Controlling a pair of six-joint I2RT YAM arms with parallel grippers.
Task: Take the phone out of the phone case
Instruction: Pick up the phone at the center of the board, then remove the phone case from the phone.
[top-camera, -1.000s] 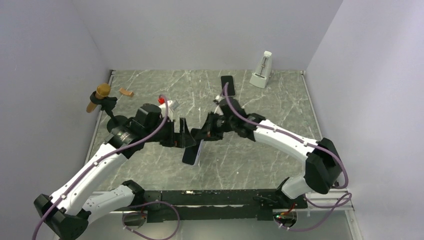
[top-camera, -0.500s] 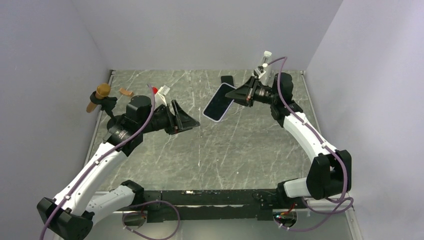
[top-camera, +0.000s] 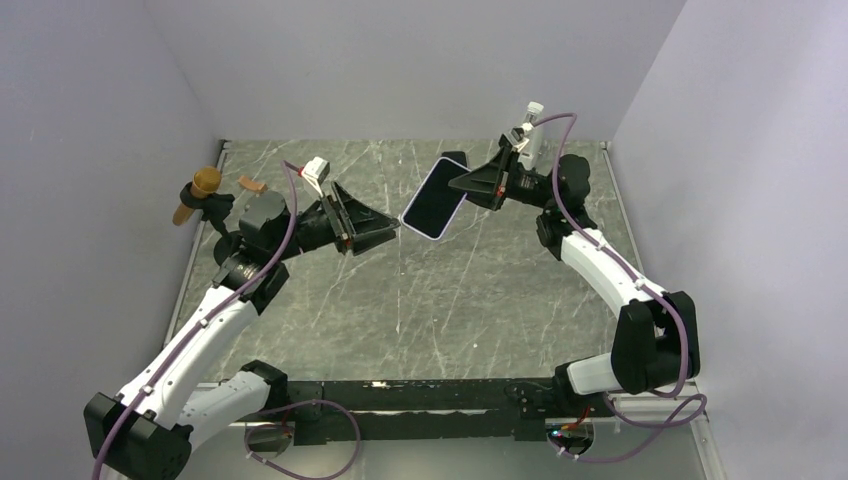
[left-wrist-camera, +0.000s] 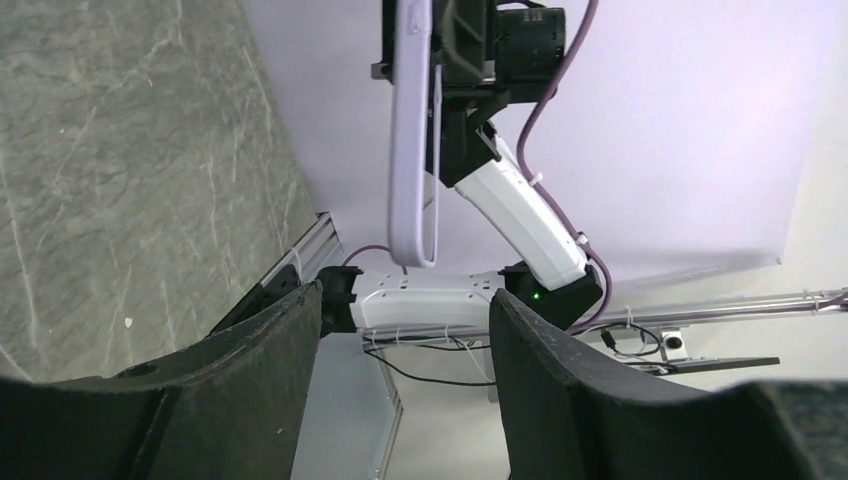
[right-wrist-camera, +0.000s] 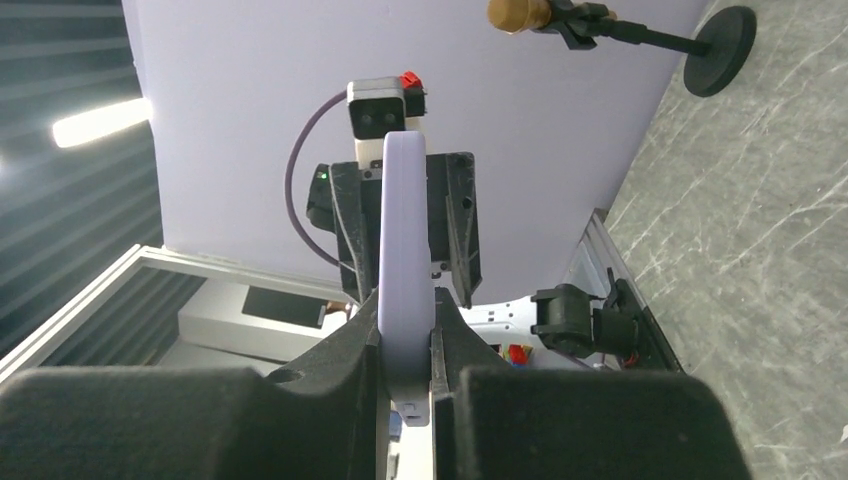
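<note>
Right gripper, raised above the rear of the marbled table, is clamped on one long side of the phone case, near its rear end. The case is held clear of the tabletop, tilted, with a dark face framed by its pale lavender rim turned toward the overhead camera. Whether that dark face is a phone screen or the shell's lining cannot be told.

Right wrist view: the gripper pinches the case edge-on between its two padded fingers, and the lavender edge stands straight up from them.

Left gripper hovers just beside the case's free end without touching it, its jaws spread and nothing between them.

Left wrist view: the gripper shows both fingers wide apart, with the case hanging edge-on beyond them as a thin lavender band.

A dark phone-shaped slab lies flat on the table behind the case, partly hidden by it. At the left edge of the table stands a gold-headed microphone on a black stand, with a small tan piece lying near it.
</note>
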